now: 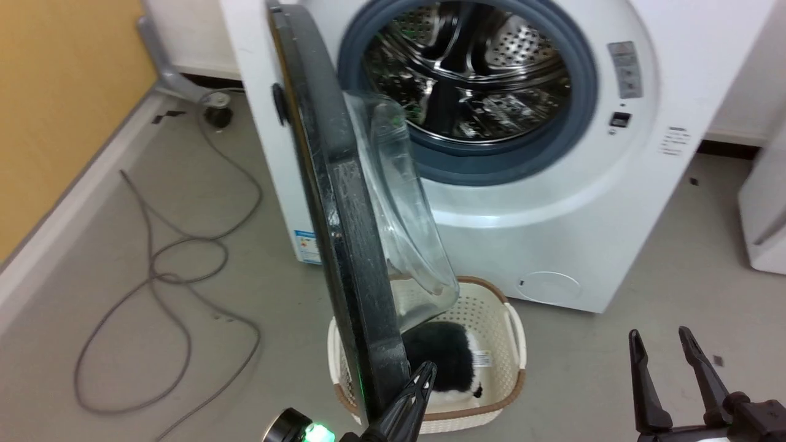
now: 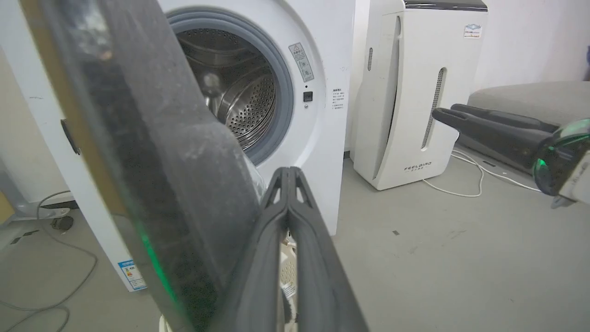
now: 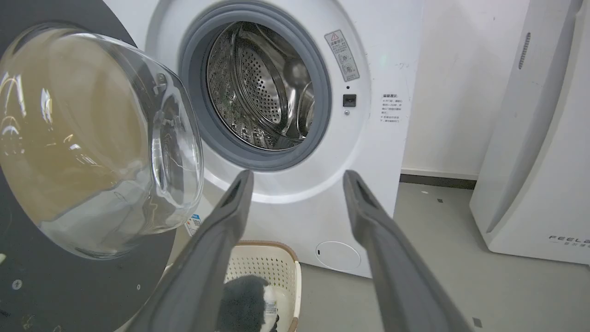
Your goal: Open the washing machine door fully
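Head view: washing machine door (image 1: pixel 344 215) beside closed left fingers (image 1: pixel 417 387); right fingers (image 1: pixel 643 380) wide.

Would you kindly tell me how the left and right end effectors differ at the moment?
The left end effector is shut, its fingers pressed together, while the right end effector is open, its fingers well apart. The left one sits close beside the door's inner side, above the basket. The right one hangs away from the door, over the floor. Both have long dark fingers and hold nothing.
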### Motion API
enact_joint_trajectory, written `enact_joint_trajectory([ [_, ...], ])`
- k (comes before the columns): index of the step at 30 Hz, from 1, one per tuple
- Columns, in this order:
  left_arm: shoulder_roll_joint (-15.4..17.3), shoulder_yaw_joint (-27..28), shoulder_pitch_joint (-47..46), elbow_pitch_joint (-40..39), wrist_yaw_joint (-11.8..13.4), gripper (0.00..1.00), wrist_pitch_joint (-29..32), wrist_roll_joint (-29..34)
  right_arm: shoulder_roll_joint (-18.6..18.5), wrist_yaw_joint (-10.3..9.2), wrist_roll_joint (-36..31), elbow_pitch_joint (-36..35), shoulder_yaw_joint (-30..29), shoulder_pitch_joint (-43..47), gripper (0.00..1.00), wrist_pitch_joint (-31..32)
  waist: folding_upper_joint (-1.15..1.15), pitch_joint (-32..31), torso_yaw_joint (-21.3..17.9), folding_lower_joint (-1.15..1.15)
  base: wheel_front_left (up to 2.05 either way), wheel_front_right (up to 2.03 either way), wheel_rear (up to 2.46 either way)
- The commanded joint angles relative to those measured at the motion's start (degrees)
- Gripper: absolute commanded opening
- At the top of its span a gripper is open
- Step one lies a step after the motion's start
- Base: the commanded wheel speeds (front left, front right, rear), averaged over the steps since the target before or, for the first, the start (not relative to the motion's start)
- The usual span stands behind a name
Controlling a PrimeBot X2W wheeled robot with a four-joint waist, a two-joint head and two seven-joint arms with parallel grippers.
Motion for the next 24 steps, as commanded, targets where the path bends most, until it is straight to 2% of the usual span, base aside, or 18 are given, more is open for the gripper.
enact_joint_trajectory([
  [1,0.7,0.6,0.4,0.1,0.2,0.00,-0.2,-0.1,0.3,0.05,-0.1,0.2,0.1,-0.2,1.00,-0.2,0.00,0.0,1.6,0.00,0.00,0.00,0.00],
  [12,1.8,1.5,1.6,-1.1,1.1,0.00,-0.2,0.3,0.3,0.05,0.0,0.5,0.1,-0.2,1.00,-0.2,0.00,0.2,7.7,0.00,0.00,0.00,0.00],
  [18,3.5,3.1,3.4,-2.8,3.0,0.00,-0.2,0.7,0.3,0.05,0.0,0.4,-0.3,-0.3,1.00,-0.2,0.00,0.4,10.7,0.00,0.00,0.00,0.00],
  [24,5.5,7.1,4.1,-3.3,5.4,0.00,-0.2,0.3,0.3,0.05,0.0,0.5,-0.2,-0.2,1.00,-0.2,0.00,0.6,12.5,0.00,0.00,0.00,0.00],
])
